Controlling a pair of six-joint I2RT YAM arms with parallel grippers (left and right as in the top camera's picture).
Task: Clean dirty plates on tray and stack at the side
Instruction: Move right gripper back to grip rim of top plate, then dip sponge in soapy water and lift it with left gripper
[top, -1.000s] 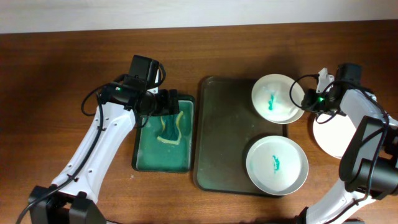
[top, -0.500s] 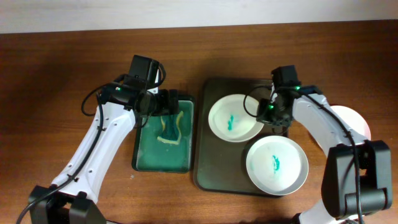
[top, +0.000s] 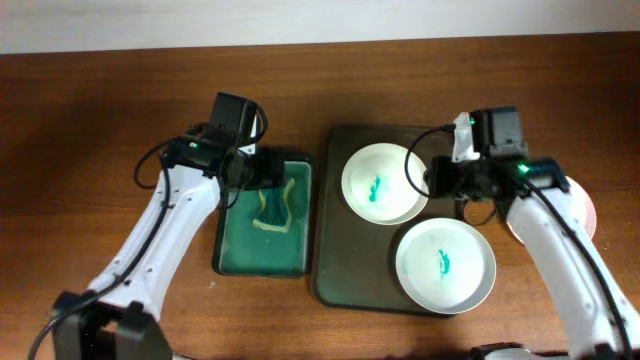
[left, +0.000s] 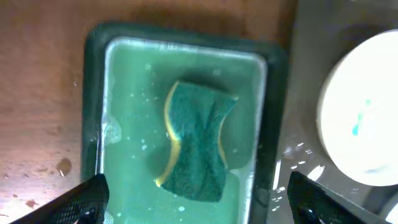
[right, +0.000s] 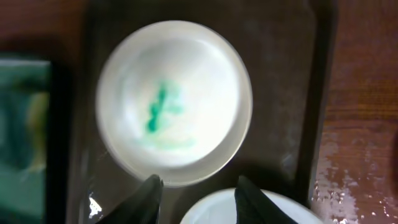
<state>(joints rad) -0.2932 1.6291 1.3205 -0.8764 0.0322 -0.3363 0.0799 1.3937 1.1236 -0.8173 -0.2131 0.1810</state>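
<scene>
Now the big dark tray lies on the wooden counter and carries two white plates. The far plate lies flat in the far half of the tray, about in the middle of its width, and it has a small teal smear in its centre. The near plate lies at the near right corner, also with a teal smear, and its edge reaches out over the right rim of the tray. These two plates are very close, but I cannot tell whether they touch. A third plate lies on the counter to the right of the tray. It is mostly hidden under the right arm, so I cannot tell if it is clean.

The right fingers hang at the right edge of the far plate. They stand partly apart with nothing between them, and the plate is not held.

Just beside the dark tray, on its left, is a smaller green tray with a wet bottom. A green and yellow sponge lies in its middle, pinched in at the waist. The left fingers hover above this sponge, spread wide, one on each side, and they do not touch it. Some water drops lie on the counter beside the green tray.
</scene>
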